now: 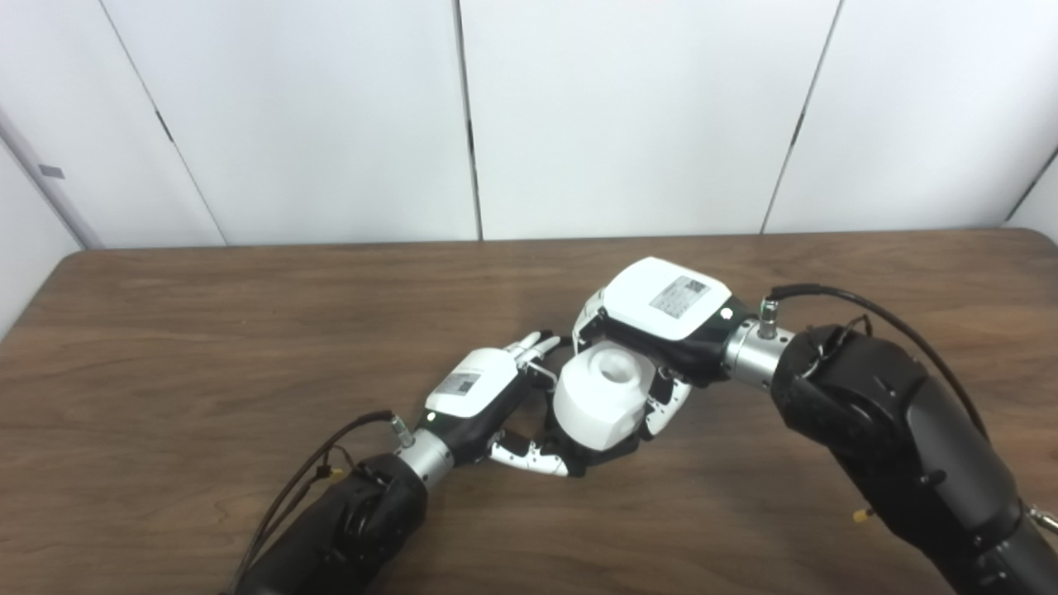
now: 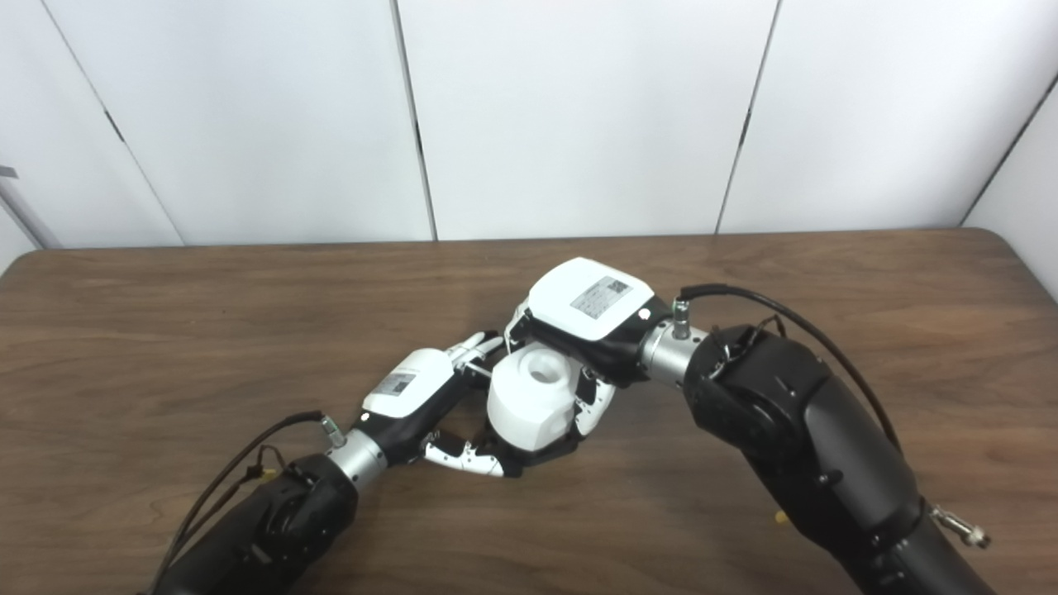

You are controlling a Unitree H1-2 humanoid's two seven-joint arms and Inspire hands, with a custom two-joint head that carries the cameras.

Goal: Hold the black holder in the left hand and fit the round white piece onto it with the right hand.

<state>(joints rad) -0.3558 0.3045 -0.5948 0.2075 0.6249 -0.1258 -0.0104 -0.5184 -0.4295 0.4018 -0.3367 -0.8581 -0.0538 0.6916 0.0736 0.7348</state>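
Beneath the round white piece, black holder mostly hidden

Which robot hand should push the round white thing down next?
The right robot hand, probably. It sits over the round white piece with fingers around it, so it could press down. The left robot hand is busy beneath, seemingly gripping the black holder, which barely shows.
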